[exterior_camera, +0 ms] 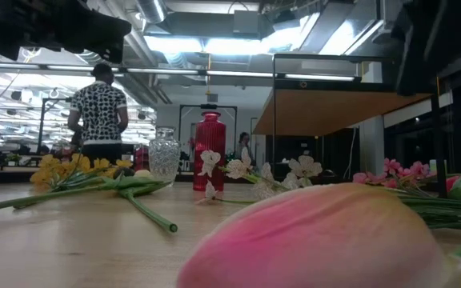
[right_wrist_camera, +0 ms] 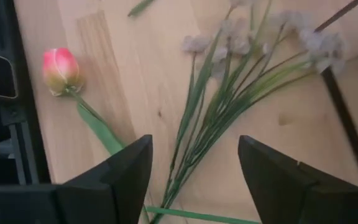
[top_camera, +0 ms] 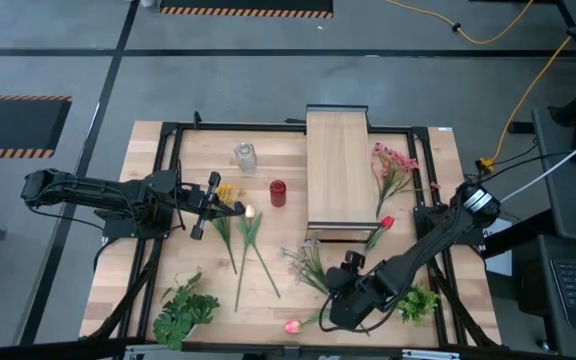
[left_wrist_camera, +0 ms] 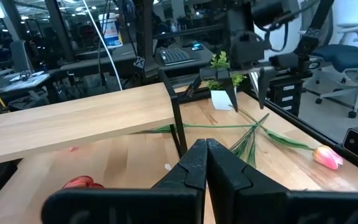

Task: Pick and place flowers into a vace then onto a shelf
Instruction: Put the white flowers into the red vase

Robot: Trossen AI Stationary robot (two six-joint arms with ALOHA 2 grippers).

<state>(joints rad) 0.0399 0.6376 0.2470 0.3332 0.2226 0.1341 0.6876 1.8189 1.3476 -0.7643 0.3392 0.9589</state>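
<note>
The flowers lie flat on the tabletop: yellow daisies (top_camera: 226, 194) with long stems (top_camera: 248, 255), white sprigs (top_camera: 308, 262), a pink tulip (top_camera: 292, 326), a red rose (top_camera: 385, 223) and pink blossoms (top_camera: 393, 165). The clear glass vase (top_camera: 245, 156) stands upright near the far edge, left of the shelf (top_camera: 340, 165). My left gripper (top_camera: 233, 207) is shut beside the daisies and shows nothing between its fingers (left_wrist_camera: 205, 158). My right gripper (right_wrist_camera: 194, 168) is open, pointing down over the sprig stems (right_wrist_camera: 210, 118), with the tulip (right_wrist_camera: 59, 70) off to one side.
A red cylinder (top_camera: 278, 192) stands between the vase and the shelf. Bushy green bunches lie near the table's near-left corner (top_camera: 183, 310) and near-right (top_camera: 418, 303). In the low view the tulip (exterior_camera: 318, 240) fills the foreground; a person (exterior_camera: 98, 112) stands in the room behind.
</note>
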